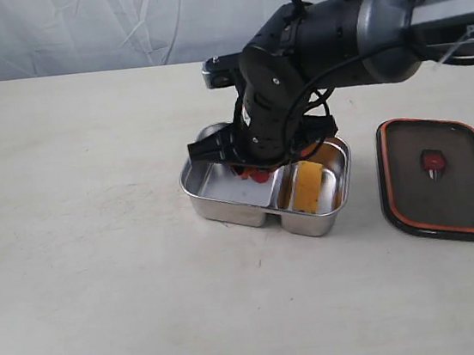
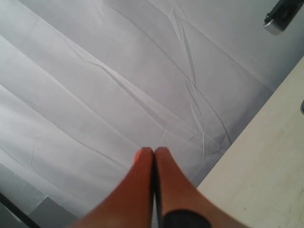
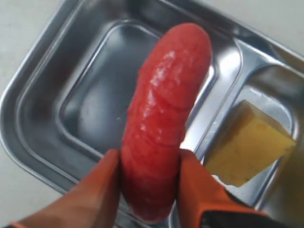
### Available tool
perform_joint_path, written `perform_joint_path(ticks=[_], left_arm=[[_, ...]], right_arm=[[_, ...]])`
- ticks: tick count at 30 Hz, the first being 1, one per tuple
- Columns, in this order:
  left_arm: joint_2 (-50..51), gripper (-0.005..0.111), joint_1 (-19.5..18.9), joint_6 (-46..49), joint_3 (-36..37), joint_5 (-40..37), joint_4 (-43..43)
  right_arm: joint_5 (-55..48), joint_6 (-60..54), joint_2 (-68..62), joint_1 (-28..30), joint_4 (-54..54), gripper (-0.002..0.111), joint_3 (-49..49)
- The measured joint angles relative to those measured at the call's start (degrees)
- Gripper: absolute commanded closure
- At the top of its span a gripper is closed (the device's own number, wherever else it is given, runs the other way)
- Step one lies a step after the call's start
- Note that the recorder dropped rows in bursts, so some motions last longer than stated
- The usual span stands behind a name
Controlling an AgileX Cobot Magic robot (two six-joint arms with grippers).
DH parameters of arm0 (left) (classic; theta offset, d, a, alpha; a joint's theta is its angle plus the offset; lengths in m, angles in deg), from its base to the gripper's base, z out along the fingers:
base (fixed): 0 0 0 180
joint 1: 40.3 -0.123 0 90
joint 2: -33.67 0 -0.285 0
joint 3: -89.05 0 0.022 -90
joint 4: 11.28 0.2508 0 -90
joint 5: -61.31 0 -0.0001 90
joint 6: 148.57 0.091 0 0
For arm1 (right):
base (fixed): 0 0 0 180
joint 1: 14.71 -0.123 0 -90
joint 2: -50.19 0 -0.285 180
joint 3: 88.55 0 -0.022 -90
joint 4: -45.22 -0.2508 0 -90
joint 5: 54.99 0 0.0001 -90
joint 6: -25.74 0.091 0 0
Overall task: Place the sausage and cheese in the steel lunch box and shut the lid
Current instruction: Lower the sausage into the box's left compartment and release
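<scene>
The right gripper [image 3: 148, 164] is clamped on the sausage [image 3: 166, 109], an orange finger [image 3: 97, 183] pressing each side of its lower end. It holds the sausage over the box [image 3: 42, 95], above the larger left compartment and close to the divider ridge. Whether the sausage touches the steel floor cannot be told. The cheese [image 3: 249, 142] sits in the smaller right compartment, tilted, with one end leaning towards the far wall. In the exterior view the right arm [image 1: 323, 28] reaches in from the right and covers the far rim of the box, while the near rim and rounded near corners stay in plain sight. The lid [image 1: 422, 202] lies flat on the desk [image 1: 98, 246] to the right of the box, well apart from it, its orange border showing all round and its small red tab [image 1: 432, 159] near the centre. Bare desk runs left of the box and along the near side. The left gripper [image 2: 154, 156] is clenched with nothing in it, fingertips pressed together, pointing at the creased white cloth [image 2: 95, 71] beside the desk edge.
</scene>
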Motion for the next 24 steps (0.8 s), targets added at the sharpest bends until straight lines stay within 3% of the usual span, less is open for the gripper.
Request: perform_joint_path(ticks=[9, 12, 17, 24], left_arm=[[0.0, 0.107, 0.0, 0.0, 0.0, 0.0, 0.0], [0.0, 0.107, 0.0, 0.0, 0.0, 0.0, 0.0], [0.0, 0.107, 0.0, 0.0, 0.0, 0.0, 0.0], [0.0, 0.107, 0.0, 0.0, 0.0, 0.0, 0.0]], right_arm=[[1.1, -1.1, -1.5, 0.1, 0.0, 0.108, -0.1], [1.1, -1.1, -1.5, 0.1, 0.5, 0.095, -0.1], [1.1, -1.1, -1.5, 0.1, 0.3, 0.053, -0.1], [1.0, -1.1, -1.5, 0.1, -2.0, 0.048, -0.2]])
